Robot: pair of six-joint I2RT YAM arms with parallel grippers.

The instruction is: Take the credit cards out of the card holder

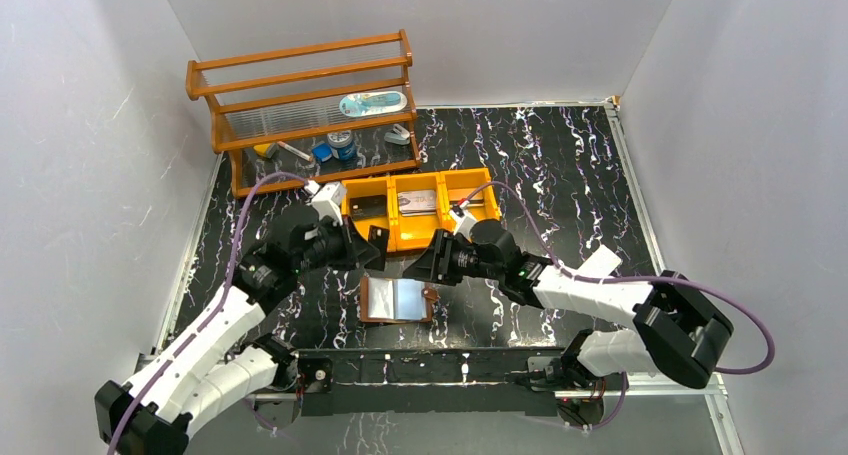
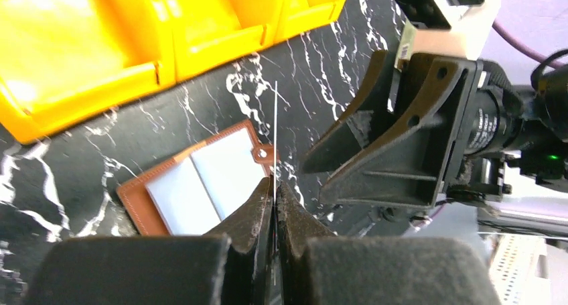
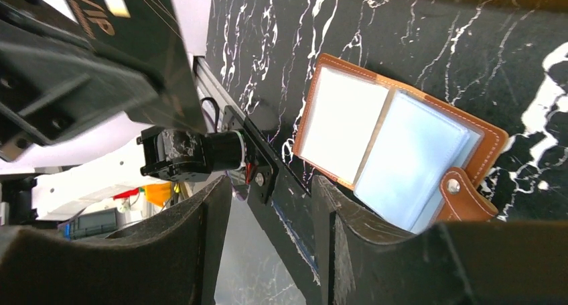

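The left gripper (image 2: 274, 201) clamps a thin, stiff card (image 2: 275, 127), seen edge-on; the right gripper (image 3: 268, 198) hangs released and empty. The card holder (image 1: 398, 300) lies open on the table (image 1: 560, 165) between them. Remaining cards, if any, look light and slippery: pinch an exposed edge.

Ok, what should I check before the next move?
1. Left fingers shut on the black card: ok.
2. Right fingers open, nothing between them: ok.
3. Card holder lying open, sleeves up: ok.
4. Right fingers close beside the held card: not ok.
5. Orange tray, right compartment has something in it: ok.
6. More cards left inside the holder: cannot tell.
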